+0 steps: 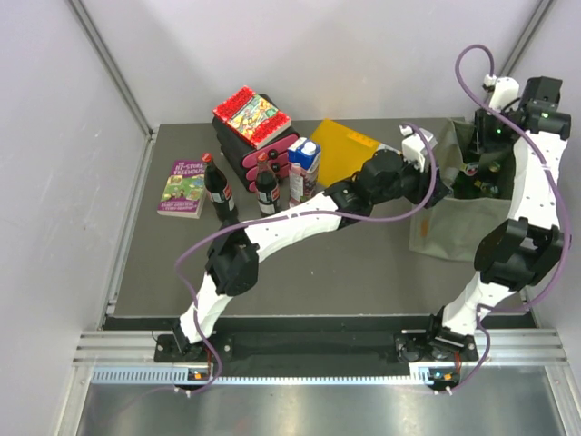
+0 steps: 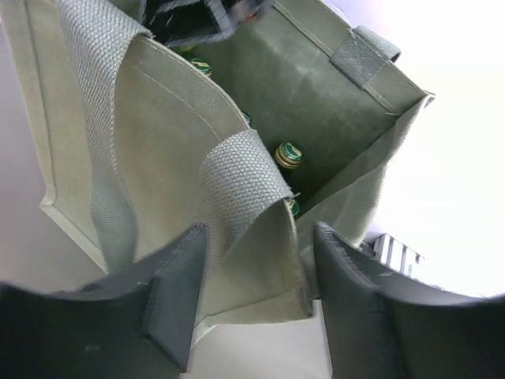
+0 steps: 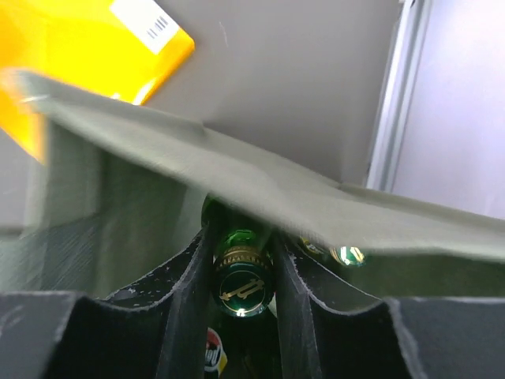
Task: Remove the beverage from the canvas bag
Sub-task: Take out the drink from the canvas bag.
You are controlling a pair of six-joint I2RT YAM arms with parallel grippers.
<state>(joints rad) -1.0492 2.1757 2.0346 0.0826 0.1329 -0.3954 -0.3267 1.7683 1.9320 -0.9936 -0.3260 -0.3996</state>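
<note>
Right wrist view: the right gripper [image 3: 240, 251] is down inside the canvas bag [image 3: 237, 189], its two dark fingers [image 3: 189, 300] closed against either side of the neck of a green beverage bottle [image 3: 239, 290], whose round green cap with a gold emblem faces the camera. Another bottle top [image 3: 347, 254] glints just to the side, deeper in the bag, and the blurred olive rim of the bag crosses the picture above the fingers. Beyond that rim lies a yellow-orange folder [image 3: 79, 55] with a white barcode label, flat on the grey table [image 3: 300, 87]. Left wrist view: the left gripper [image 2: 260, 245] stands open at the bag's near rim, its jaws spread wide, with a loop of the bag's webbing handle [image 2: 245, 178] and a fold of the cloth wall lying between them; I cannot tell whether the fingers touch the cloth. Past the handle the bag's mouth gapes, and a gold-and-green bottle cap [image 2: 289, 154] shows inside at the bottom. From the top external view, the bag stands upright near the right edge of the table, toward the back right corner, with both arms reaching to its open top, the left arm stretched across from the left. Well apart from the bag, near the back edge left of centre, stand two dark cola bottles [image 1: 220, 189] with red caps, a blue and white carton [image 1: 304, 163], a purple book [image 1: 184, 188] lying flat, and a red and black stack [image 1: 254, 127].
</note>
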